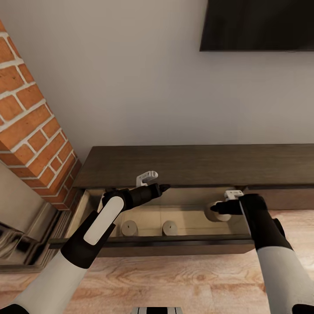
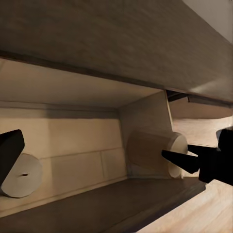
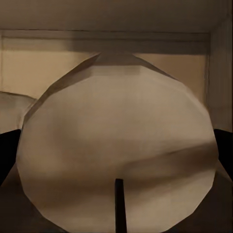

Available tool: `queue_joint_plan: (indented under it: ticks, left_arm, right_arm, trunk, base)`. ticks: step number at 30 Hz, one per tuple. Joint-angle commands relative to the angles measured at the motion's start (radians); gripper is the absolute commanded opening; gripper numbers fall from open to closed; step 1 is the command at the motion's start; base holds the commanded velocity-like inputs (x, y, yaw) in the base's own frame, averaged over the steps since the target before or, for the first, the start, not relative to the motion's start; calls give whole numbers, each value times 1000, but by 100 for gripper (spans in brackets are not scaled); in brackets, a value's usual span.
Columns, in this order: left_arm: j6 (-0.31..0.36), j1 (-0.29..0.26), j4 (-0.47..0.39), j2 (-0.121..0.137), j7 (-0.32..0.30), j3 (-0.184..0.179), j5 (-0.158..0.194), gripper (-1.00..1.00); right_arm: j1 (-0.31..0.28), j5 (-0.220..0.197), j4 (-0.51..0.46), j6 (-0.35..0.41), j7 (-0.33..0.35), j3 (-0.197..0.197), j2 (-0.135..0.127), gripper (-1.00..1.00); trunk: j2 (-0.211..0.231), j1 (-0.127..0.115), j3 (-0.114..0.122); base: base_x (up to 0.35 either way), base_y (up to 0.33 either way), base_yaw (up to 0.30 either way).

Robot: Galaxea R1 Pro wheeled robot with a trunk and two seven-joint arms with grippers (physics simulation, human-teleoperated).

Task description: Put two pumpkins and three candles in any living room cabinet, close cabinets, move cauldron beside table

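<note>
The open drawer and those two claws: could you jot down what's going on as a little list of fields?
cabinet: long dark wood unit under a wall screen
drawer: pulled out, pale inside
candles standing in drawer: two
third candle: held upright, over the drawer's right end
right claw: shut on third candle
left claw: over the drawer, holding nothing; open or shut unclear
pumpkins, cauldron: not seen here

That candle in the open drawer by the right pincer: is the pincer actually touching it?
Yes. In the right wrist view the candle sits between the dark fingertips, touching both. In the head view the right pincer overlaps it inside the drawer.
</note>
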Motion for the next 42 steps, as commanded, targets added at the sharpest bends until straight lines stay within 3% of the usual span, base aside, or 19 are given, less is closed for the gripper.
queue_joint_plan:
  ticks: [1, 5, 13, 17, 22, 29, 34, 38, 42]
  left_arm:
    - [0, 0, 0, 0, 0, 0, 0, 100]
    - [1, 0, 0, -8, 0, 0, 0, 100]
    - [1, 0, 0, -13, 0, 0, 0, 100]
    - [1, 0, -1, -24, 0, -1, 1, 100]
    - [1, 0, -2, -38, 0, -1, 2, 100]
    - [1, 0, -2, -43, 0, -2, 2, 100]
    - [1, 0, -2, -43, 0, -2, 3, 100]
    - [1, 0, -2, -43, 0, -2, 3, 100]
    - [1, 0, -2, -43, 0, -2, 3, 100]
  right_arm:
    - [-2, -2, 5, 1, -19, 0, 3, -100]
    - [-27, -2, 69, 8, -66, 3, 9, -100]
    - [-110, -6, 283, 8, -73, 21, 13, -100]
    - [-145, -3, 378, 4, -74, 22, 40, -100]
    - [-158, 0, 409, 0, -81, 22, 70, -100]
    - [-170, -3, 437, -9, -173, 21, 108, -100]
    - [-172, 0, 440, -22, -199, 21, 115, -100]
    - [-172, -4, 441, -26, -289, 20, 115, -100]
    - [-171, -7, 448, -52, -317, 18, 114, -100]
  trunk:
    - [0, 0, 0]
    - [0, 0, 0]
    - [0, 0, 0]
    - [0, 0, 0]
    - [0, 0, 0]
    - [0, 0, 0]
    - [0, 0, 0]
    - [0, 0, 0]
    - [0, 0, 0]
  base:
    - [17, -6, 0]
    - [14, -2, 0]
    - [37, 0, 0]
    - [1, 0, 0]
    - [0, 0, 0]
    - [83, 0, 0]
    - [290, 0, 0]
    - [82, 0, 0]
    - [12, 0, 0]
